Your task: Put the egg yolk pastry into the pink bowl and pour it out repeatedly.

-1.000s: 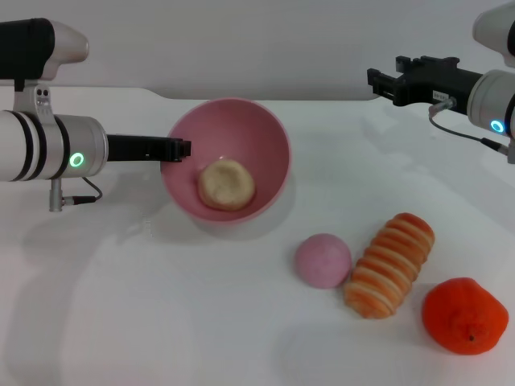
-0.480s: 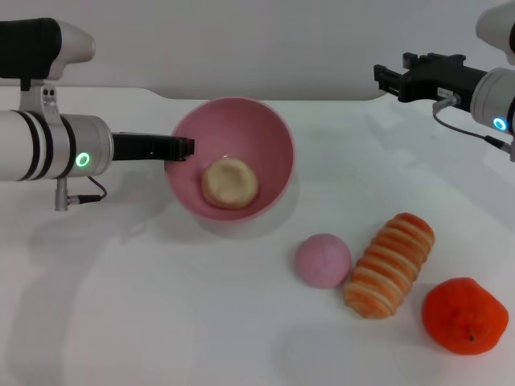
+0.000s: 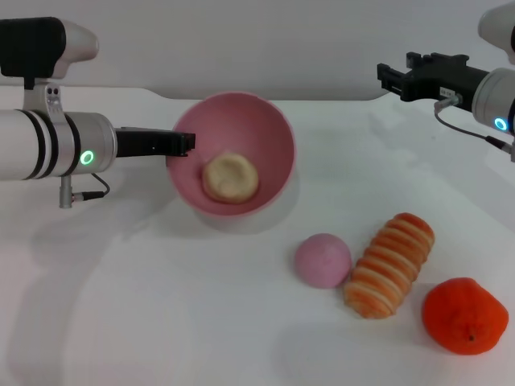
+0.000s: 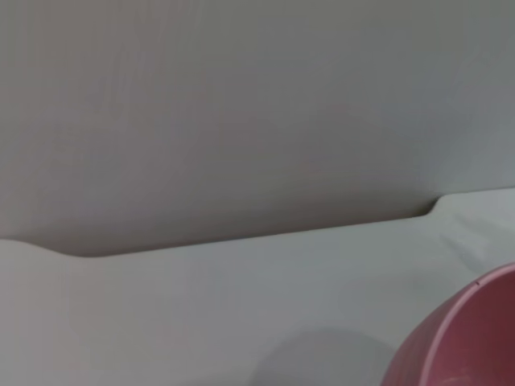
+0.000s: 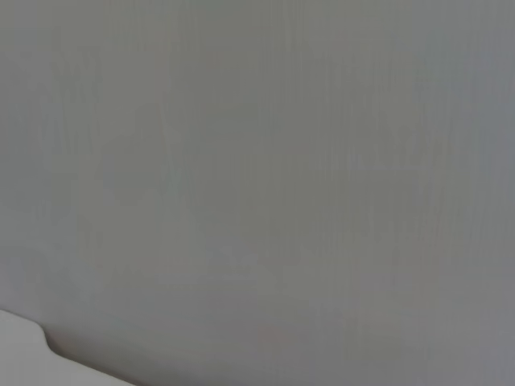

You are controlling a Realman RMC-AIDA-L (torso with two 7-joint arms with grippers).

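The pink bowl (image 3: 269,141) hangs tilted above the table, its opening facing me. My left gripper (image 3: 183,143) is shut on its left rim. The egg yolk pastry (image 3: 230,178), pale beige with a dimple, lies inside the bowl against the lower wall. In the left wrist view only a piece of the pink bowl (image 4: 471,338) shows at one corner. My right gripper (image 3: 388,78) is held high at the far right, away from the bowl, with nothing in it.
On the white table (image 3: 161,305) in front of the bowl lie a smooth pink ball (image 3: 323,260), a long orange-and-cream striped bread (image 3: 390,264) and an orange fruit (image 3: 465,315). A grey wall stands behind the table.
The left arm has carried the bowl a little to the right, the pastry staying inside. The right gripper has drifted slightly to the right.
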